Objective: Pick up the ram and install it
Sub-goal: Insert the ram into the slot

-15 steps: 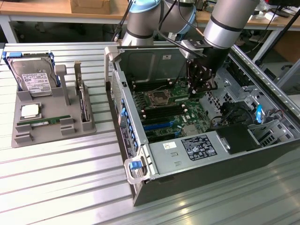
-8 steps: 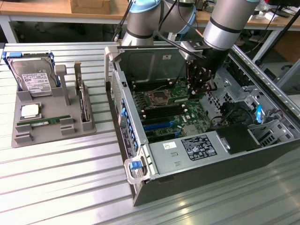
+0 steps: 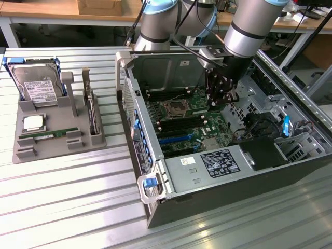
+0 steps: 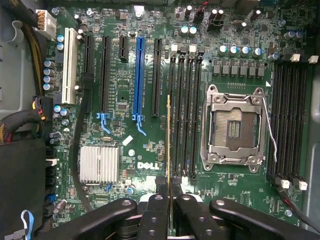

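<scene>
In the wrist view my gripper (image 4: pixel 169 182) is shut on the ram (image 4: pixel 168 130), which I see edge-on as a thin strip running away from the fingertips (image 4: pixel 161 186). The strip hangs over the motherboard (image 4: pixel 150 165), along the outermost of several black memory slots (image 4: pixel 186 110) beside the open CPU socket (image 4: pixel 235 127); whether it touches a slot I cannot tell. In the exterior view the gripper (image 3: pixel 220 97) reaches down into the open computer case (image 3: pixel 207 199) above the motherboard (image 3: pixel 181 122). Another green stick (image 3: pixel 49 134) stands on its long edge in the grey holder (image 3: pixel 57 148) on the exterior view's left.
The grey holder also carries a silver hard drive (image 3: pixel 37 83), a square silver chip (image 3: pixel 32 123) and upright cards (image 3: pixel 91 111). Case walls, a drive cage (image 3: pixel 259 153) and black cables (image 4: pixel 75 150) surround the board. A second bank of memory slots (image 4: pixel 290 120) lies past the socket.
</scene>
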